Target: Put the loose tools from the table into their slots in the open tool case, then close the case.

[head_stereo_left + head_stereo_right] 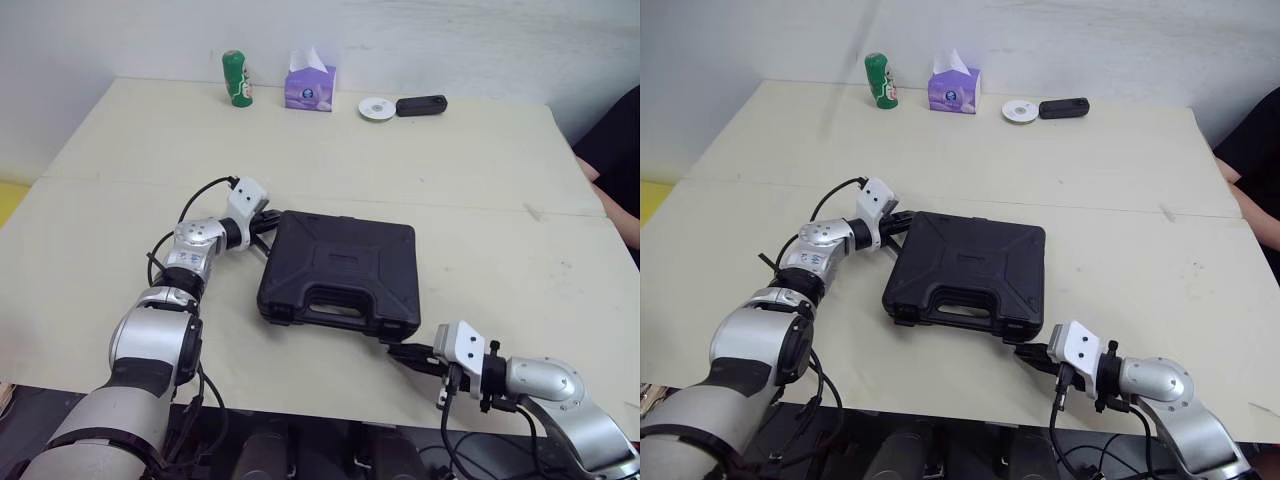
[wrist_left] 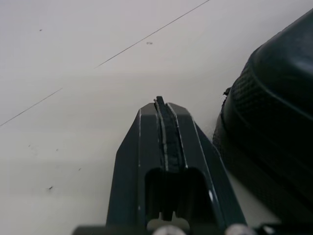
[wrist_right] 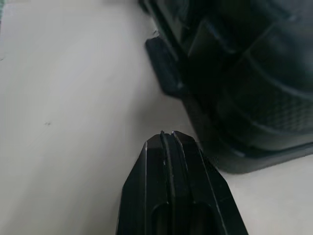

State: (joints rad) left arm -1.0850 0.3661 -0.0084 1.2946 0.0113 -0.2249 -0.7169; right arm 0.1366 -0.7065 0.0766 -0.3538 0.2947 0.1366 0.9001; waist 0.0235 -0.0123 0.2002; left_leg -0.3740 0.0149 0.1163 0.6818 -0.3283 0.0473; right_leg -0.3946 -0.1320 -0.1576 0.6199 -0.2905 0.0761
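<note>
The black tool case (image 1: 340, 270) lies with its lid down in the middle of the table, handle toward me. My left gripper (image 1: 268, 222) is shut and empty, its tip beside the case's far left corner (image 2: 274, 112). My right gripper (image 1: 392, 350) is shut and empty too, low on the table by the case's near right corner (image 3: 244, 73), close to a latch tab (image 3: 164, 73). No loose tools lie on the table.
Along the table's far edge stand a green can (image 1: 236, 78), a purple tissue box (image 1: 310, 85), a white disc (image 1: 376, 108) and a small black device (image 1: 421, 105). A person in dark clothing (image 1: 615, 150) sits at the right edge.
</note>
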